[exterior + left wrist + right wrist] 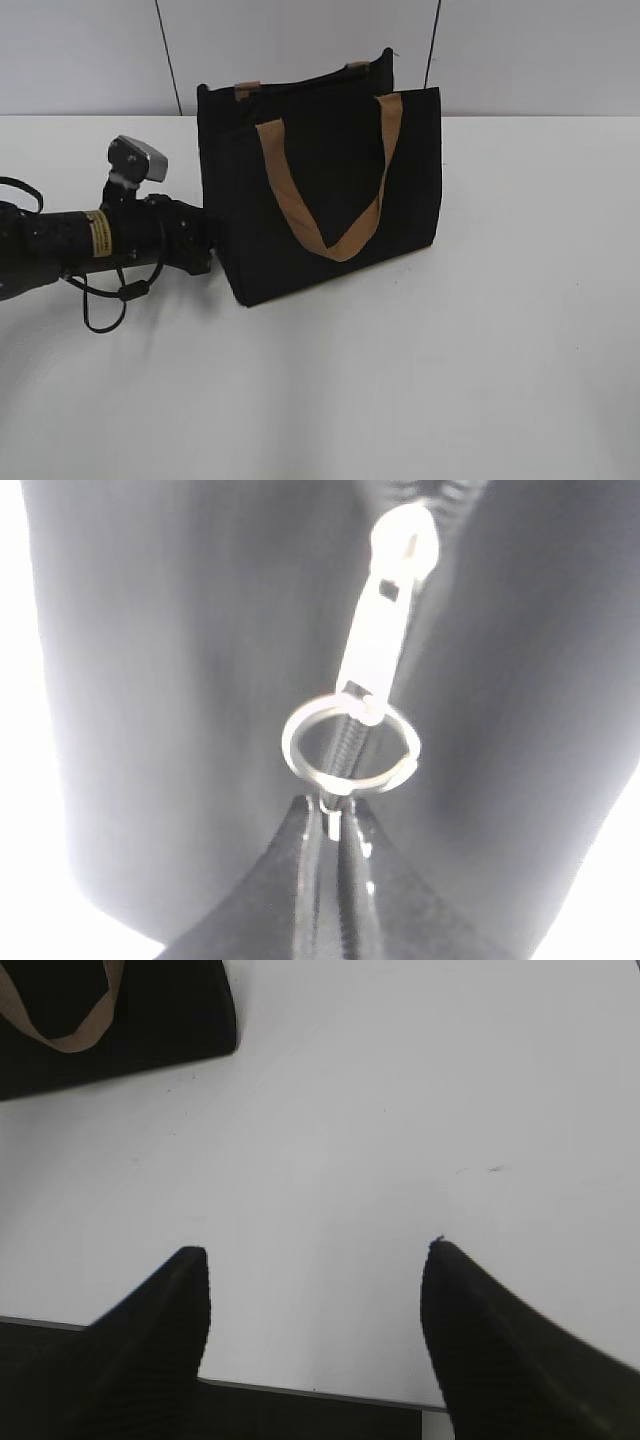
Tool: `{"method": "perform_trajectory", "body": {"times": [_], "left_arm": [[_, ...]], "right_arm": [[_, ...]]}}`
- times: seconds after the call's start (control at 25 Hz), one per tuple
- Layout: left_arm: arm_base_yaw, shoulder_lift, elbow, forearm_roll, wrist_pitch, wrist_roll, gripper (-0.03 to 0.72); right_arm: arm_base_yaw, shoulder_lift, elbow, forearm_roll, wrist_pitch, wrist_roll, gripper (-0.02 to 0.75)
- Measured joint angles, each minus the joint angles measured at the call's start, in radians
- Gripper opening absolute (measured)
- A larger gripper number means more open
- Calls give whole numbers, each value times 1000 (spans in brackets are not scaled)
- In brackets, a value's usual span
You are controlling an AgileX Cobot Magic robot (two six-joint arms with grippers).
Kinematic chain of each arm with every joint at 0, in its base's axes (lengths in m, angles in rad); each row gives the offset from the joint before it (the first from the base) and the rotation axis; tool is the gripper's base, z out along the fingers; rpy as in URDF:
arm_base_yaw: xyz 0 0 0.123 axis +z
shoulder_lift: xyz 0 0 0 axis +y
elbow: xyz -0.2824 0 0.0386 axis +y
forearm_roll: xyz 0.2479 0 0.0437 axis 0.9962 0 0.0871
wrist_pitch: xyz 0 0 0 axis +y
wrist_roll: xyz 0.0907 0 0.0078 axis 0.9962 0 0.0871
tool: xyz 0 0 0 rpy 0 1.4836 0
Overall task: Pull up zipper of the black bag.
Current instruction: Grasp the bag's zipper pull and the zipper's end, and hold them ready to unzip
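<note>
The black bag [330, 190] stands upright on the white table with its tan handles hanging down its front. My left gripper [335, 818] is shut on the lower edge of the round silver ring [350, 742] of the zipper pull [390, 600], against the bag's fabric [150, 680]. The zipper track runs under the ring. In the exterior view the left arm [100, 240] reaches to the bag's left side, where its jaws are hidden. My right gripper [318, 1252] is open and empty over the table, with the bag's corner [150, 1030] far off at the upper left.
The white table [450, 360] spreads around the bag. A grey wall with dark seams stands behind it. The table's near edge [300, 1390] shows under the right jaws. A black cable loop [105, 300] hangs below the left arm.
</note>
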Motion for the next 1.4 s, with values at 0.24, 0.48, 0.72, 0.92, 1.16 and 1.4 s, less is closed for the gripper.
{"method": "perform_trajectory", "body": {"times": [0.24, 0.48, 0.72, 0.92, 1.16, 1.4], "left_arm": [[0, -146, 81, 2, 61, -2, 8], [0, -333, 139, 2, 186, -11, 6], [0, -520, 157, 58, 318, -83, 6], [0, -640, 159, 201, 370, -254, 6], [0, -720, 159, 342, 373, -416, 6], [0, -764, 159, 361, 350, -460, 6]], "right_arm": [[0, 0, 0, 0, 0, 0, 503], [0, 0, 0, 0, 0, 0, 503], [0, 0, 0, 0, 0, 0, 503], [0, 0, 0, 0, 0, 0, 503], [0, 0, 0, 19, -4, 0, 503], [0, 18, 0, 121, -21, -73, 503]]}}
